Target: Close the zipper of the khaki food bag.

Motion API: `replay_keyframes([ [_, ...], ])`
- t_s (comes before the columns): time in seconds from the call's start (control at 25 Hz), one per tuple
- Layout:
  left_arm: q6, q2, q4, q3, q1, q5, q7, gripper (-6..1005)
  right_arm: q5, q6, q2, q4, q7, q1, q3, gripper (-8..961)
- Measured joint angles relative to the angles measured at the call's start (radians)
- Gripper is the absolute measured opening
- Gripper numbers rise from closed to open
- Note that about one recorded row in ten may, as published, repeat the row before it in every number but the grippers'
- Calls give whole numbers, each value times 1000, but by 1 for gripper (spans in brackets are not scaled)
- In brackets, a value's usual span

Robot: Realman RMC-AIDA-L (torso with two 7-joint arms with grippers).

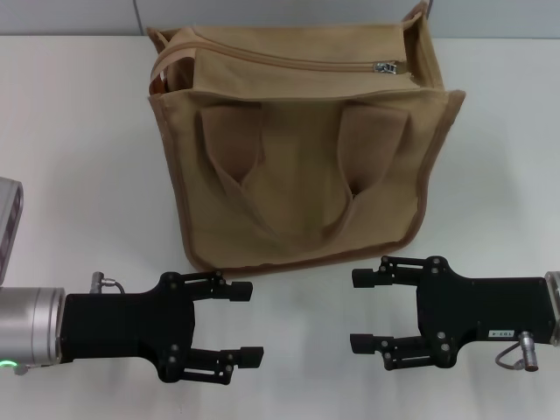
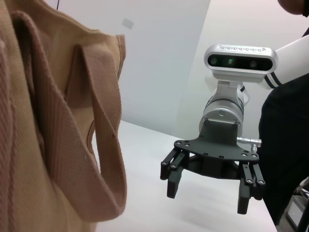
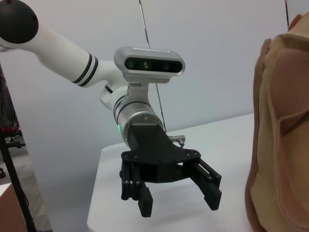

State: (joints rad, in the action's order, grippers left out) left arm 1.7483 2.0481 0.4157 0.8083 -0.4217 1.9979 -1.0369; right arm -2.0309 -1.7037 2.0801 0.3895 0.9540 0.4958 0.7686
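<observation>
The khaki food bag (image 1: 297, 175) stands upright on the white table, a looped handle hanging down its front face. The tan zipper track (image 1: 280, 59) runs along the top, with the silver slider (image 1: 386, 67) near the right end. The top gapes at its left end. My left gripper (image 1: 245, 324) is open and empty, low in front of the bag's left corner. My right gripper (image 1: 361, 311) is open and empty in front of the right corner, facing the left one. The left wrist view shows the bag (image 2: 48, 135) and the right gripper (image 2: 207, 198). The right wrist view shows the bag (image 3: 285, 125) and the left gripper (image 3: 178, 204).
The white table (image 1: 79, 131) stretches to both sides of the bag. A grey device (image 1: 7, 227) sits at the left edge. A pale wall stands behind the table.
</observation>
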Motion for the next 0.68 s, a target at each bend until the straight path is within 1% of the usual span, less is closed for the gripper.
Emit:
replay_keyframes([
  [0.68,18,0,1,-6,0,-1,0,829,0,1,0,0,0,-4,-7,780],
])
